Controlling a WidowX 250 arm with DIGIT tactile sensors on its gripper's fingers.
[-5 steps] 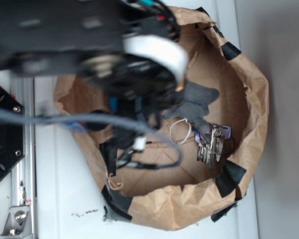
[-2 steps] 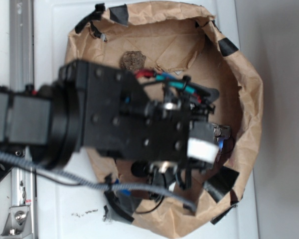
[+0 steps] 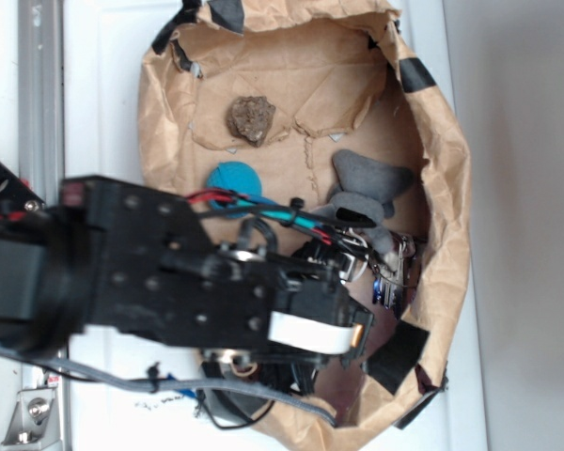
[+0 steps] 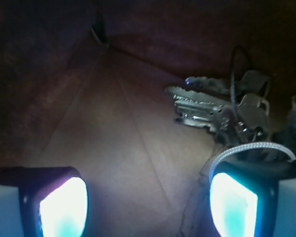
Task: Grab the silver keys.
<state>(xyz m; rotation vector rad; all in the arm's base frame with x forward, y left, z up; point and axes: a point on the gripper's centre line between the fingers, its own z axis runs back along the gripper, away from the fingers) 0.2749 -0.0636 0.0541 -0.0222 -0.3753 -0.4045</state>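
The arm has dropped lower into the bag (image 3: 446,188); fingers (image 4: 64,207) spread, empty, short of the keys (image 4: 214,111). Approach step: shift right, then close.

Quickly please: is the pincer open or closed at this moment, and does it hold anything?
Pincer: open, holding nothing; the silver keys lie just ahead of it, nearer one finger.

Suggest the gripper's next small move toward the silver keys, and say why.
Probably shift the gripper toward its right-hand finger's side and forward before closing. In the wrist view the open jaws frame bare paper, while the silver keys lie ahead, above the right fingertip, their wire loop just touching it.
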